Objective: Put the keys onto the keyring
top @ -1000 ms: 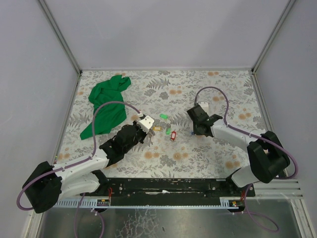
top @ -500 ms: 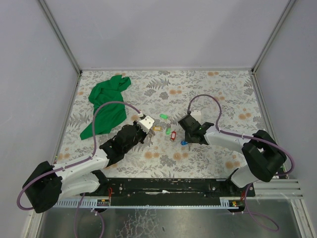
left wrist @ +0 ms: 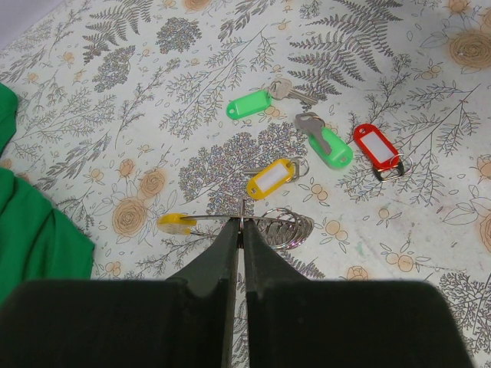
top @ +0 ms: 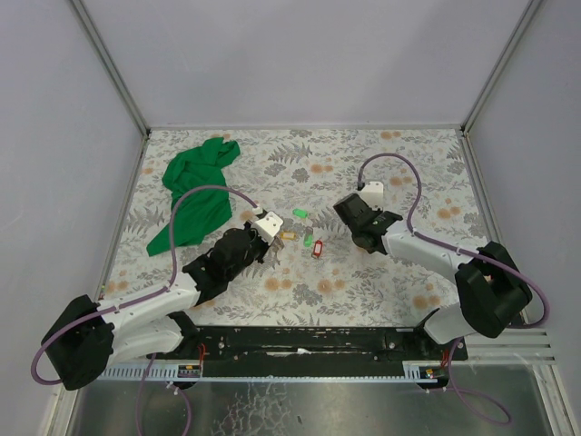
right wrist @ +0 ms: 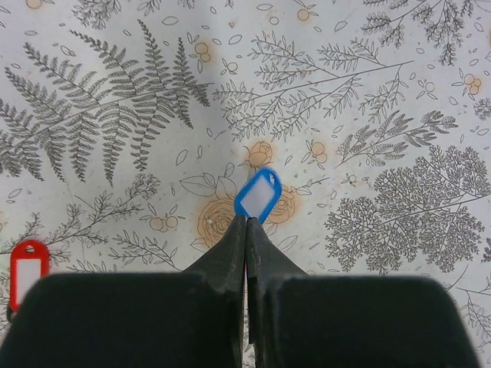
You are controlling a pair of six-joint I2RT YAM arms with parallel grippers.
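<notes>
Jaws first: your left jaws are pressed together to a hairline slit. In the left wrist view the thin wire of the keyring (left wrist: 285,227) runs across their tips and is pinched there. The ring's coils sit just at 3 o'clock of the tips, and a small yellow piece (left wrist: 175,223) lies on the same line at 9 o'clock. You cannot tell whether the ring is off the worktop (left wrist: 430,253).

Your right jaws are just as tight. The blue tag (right wrist: 258,193) stands out of their tips toward 12 o'clock with its lower end nipped between them, and its key is hidden.

The loose keys lie near the keyring. Seen from it, the yellow tag (left wrist: 270,178) is just at 12 o'clock. One green tag (left wrist: 249,104) with its key is farther out at about 11 o'clock. The second green tag (left wrist: 335,155) is at 1 o'clock, and the red tag (left wrist: 376,144) lies just beyond it, between 1 and 2 o'clock.

From above, your left arm (top: 218,259) reaches toward 2 o'clock and your right arm (top: 418,243) toward 10 o'clock, with the tagged keys between the two wrists. The green cloth (top: 192,195) is bunched at the worktop's 10 o'clock corner, well apart from the keys.
</notes>
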